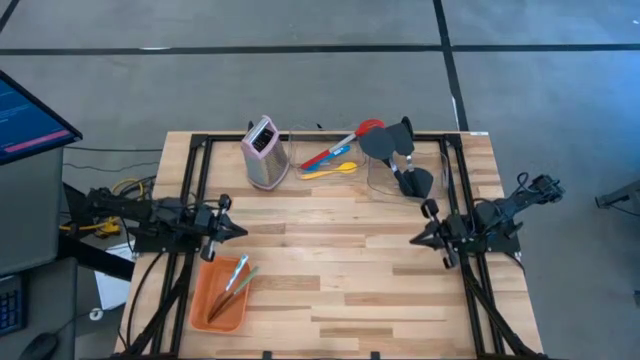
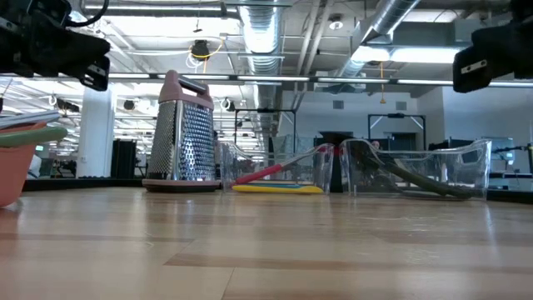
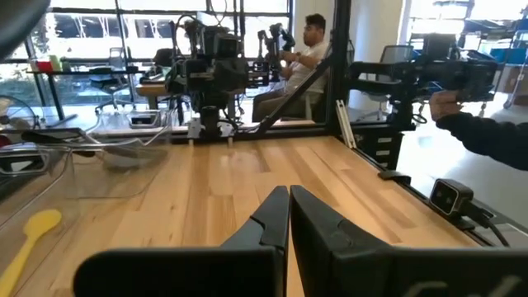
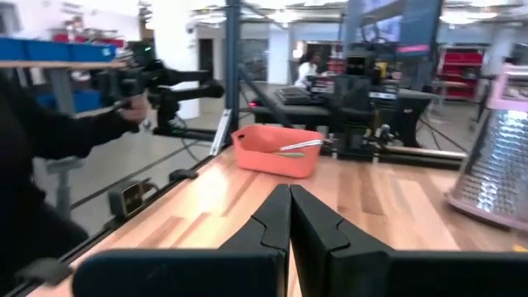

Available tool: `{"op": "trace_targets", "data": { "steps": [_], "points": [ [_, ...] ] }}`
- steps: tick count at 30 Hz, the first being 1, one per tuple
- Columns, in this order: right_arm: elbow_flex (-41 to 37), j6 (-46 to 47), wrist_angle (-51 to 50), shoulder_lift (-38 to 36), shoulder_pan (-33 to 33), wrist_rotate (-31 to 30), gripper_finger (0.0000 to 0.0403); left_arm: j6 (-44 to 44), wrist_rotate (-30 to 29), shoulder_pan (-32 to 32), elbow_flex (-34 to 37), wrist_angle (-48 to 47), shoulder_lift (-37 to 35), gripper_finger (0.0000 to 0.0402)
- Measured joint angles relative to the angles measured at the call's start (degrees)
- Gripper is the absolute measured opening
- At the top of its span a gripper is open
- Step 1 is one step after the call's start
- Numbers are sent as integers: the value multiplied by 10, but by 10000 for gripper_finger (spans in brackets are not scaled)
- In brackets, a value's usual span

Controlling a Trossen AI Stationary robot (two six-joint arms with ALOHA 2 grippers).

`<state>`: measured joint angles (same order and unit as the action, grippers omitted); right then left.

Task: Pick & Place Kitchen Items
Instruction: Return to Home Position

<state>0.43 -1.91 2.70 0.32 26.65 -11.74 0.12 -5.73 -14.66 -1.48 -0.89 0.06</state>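
Observation:
A red long-handled spoon (image 1: 340, 148) and a yellow spoon (image 1: 335, 170) lie in a clear bin (image 1: 300, 135) at the table's far middle. Black spatulas (image 1: 392, 142) lie in a second clear bin (image 1: 445, 165) to its right. Thin tools with green and pale blue-white handles (image 1: 236, 279) lie in the orange tray (image 1: 205, 300) at the near left. My left gripper (image 1: 238, 230) is shut and empty above the table's left side, just beyond the tray. My right gripper (image 1: 414, 238) is shut and empty at the right side. Both point toward the table's middle.
A pink-topped metal box grater (image 1: 264, 152) stands upright left of the bins. Bare wood lies between the two grippers. A monitor (image 1: 25, 115) stands off the table's left. A person sits beyond the table (image 3: 309, 49), and a sleeved arm holds a device beside it (image 4: 58, 132).

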Motion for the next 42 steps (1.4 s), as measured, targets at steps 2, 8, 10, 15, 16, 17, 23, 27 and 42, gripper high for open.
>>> {"op": "trace_targets", "data": {
  "steps": [2, 8, 10, 15, 16, 17, 23, 27, 42],
  "points": [
    [0, -11, -2, 0, 0, 14, 0, 0, 1, 0, 0, 0, 0, 2],
    [0, -17, -2, 0, -3, 14, 0, -5, 0, 0, 0, 0, 0, 2],
    [0, -16, -2, 0, -6, 14, 0, -5, -1, 0, 0, 0, 0, 2],
    [0, -16, -2, 0, -6, 14, 0, -4, -2, 0, 1, 3, 1, 2],
    [0, -16, -2, 0, -6, 14, 0, -4, -2, 0, 1, 3, 1, 2],
    [0, -16, -2, 0, -6, 14, 0, -4, -2, 0, 1, 4, 1, 2],
    [-1, -15, -2, 0, -5, 13, 0, -4, -2, 0, 1, 6, 1, 2],
    [-1, -15, -2, 0, -5, 13, 0, -4, -2, 0, 1, 8, 1, 2],
    [-1, -15, -2, 0, -5, 13, 0, -4, -2, 0, 1, 11, 1, 2]
  ]
}}
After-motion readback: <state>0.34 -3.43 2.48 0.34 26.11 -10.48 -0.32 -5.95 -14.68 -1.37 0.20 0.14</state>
